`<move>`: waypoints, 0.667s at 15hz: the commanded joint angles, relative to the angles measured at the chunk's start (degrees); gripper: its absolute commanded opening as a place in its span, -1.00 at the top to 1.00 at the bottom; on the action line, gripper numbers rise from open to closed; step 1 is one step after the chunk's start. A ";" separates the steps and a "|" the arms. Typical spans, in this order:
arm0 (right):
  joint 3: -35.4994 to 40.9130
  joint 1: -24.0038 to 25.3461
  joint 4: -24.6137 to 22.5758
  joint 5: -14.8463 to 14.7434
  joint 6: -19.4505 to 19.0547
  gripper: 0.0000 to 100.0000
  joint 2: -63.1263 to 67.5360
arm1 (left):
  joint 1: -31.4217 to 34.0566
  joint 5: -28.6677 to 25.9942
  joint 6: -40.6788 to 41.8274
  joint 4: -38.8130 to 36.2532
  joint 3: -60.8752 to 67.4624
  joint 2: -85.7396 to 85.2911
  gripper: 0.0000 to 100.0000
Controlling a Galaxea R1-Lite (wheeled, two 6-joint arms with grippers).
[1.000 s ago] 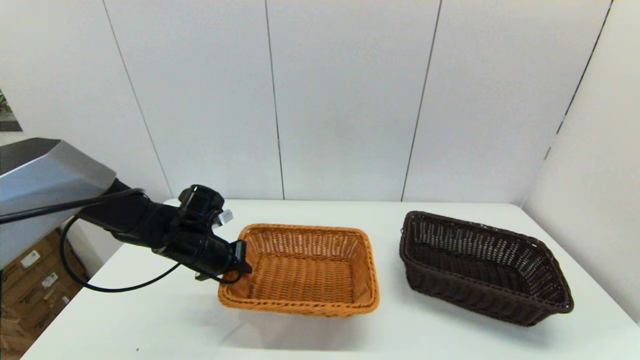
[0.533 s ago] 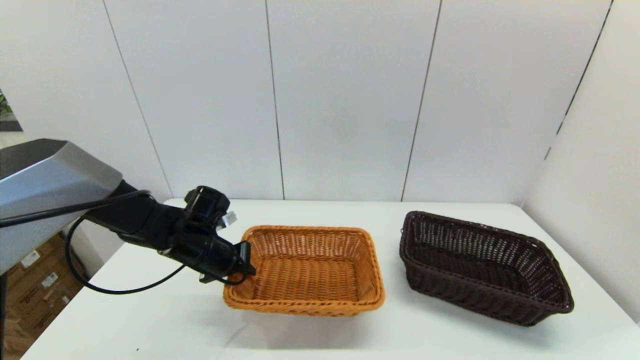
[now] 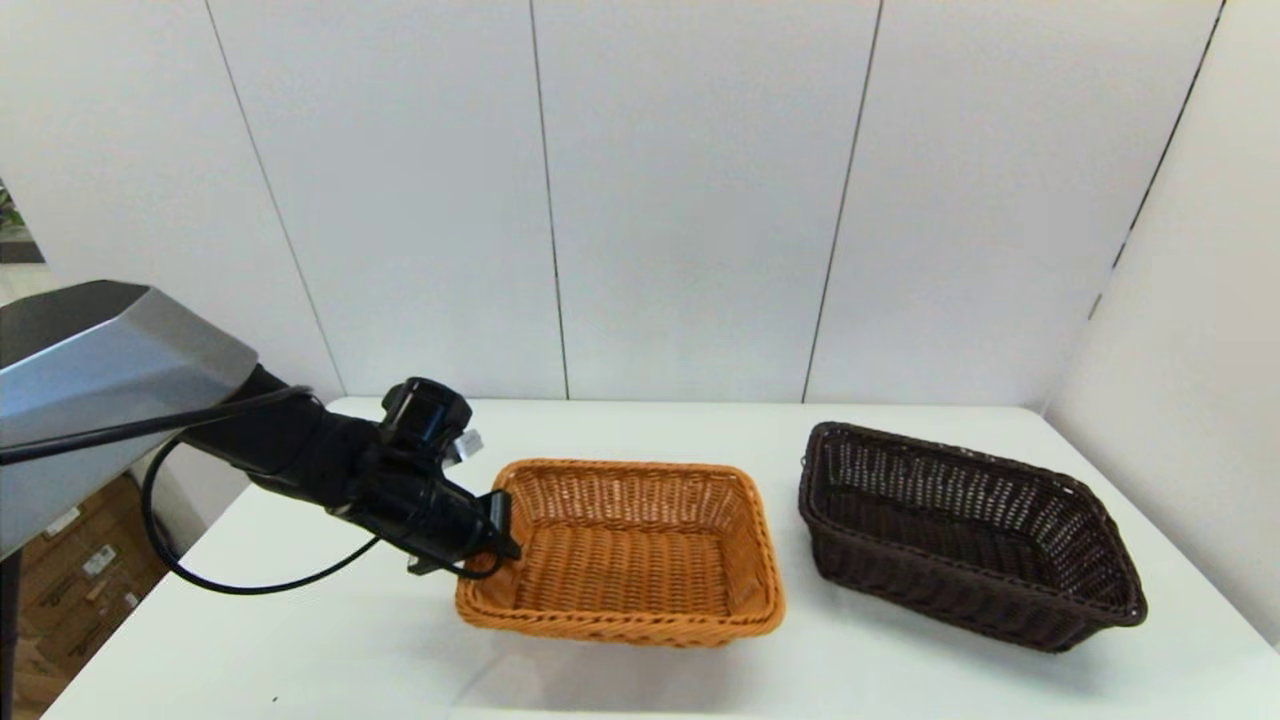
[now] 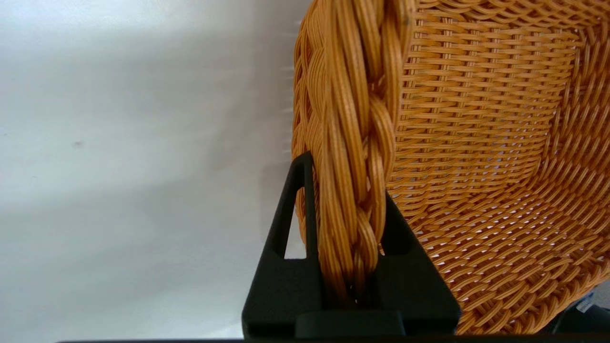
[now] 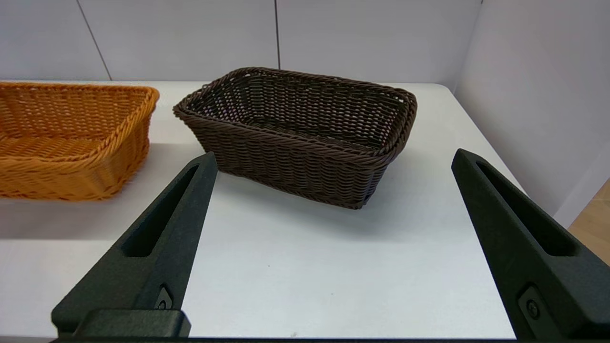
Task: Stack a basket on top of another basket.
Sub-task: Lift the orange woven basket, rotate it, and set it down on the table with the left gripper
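My left gripper (image 3: 497, 525) is shut on the braided rim of the orange-tan basket (image 3: 625, 550) at its left short side. In the left wrist view the two fingers (image 4: 298, 200) pinch the rim of the orange basket (image 4: 476, 143) from both sides. This basket seems to hang just above the table, with a shadow under it. The dark brown basket (image 3: 960, 530) rests on the table to its right, a small gap apart. My right gripper (image 5: 333, 159) hovers open in front of the dark basket (image 5: 295, 124), near the table's front edge and touching nothing. The orange basket (image 5: 66, 138) also shows in that view.
The white table (image 3: 330, 640) is closed in by white wall panels at the back and on the right. Cardboard boxes (image 3: 70, 570) stand on the floor past the table's left edge. A black cable (image 3: 250, 580) loops under my left arm.
My left gripper has carried the orange basket to the right, narrowing the gap to the dark brown basket. The dark basket has not moved.
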 commanded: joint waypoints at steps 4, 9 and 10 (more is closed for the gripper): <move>0.00 0.00 -0.01 -0.01 0.00 -1.00 0.07 | -0.65 0.79 -0.60 1.04 0.66 -0.37 1.00; 0.00 0.00 -0.01 -0.01 0.00 -1.00 0.07 | -0.74 1.50 -1.56 1.12 0.57 -0.28 1.00; 0.00 0.00 -0.01 -0.01 0.00 -1.00 0.07 | -0.74 1.50 -1.56 1.12 0.57 -0.28 1.00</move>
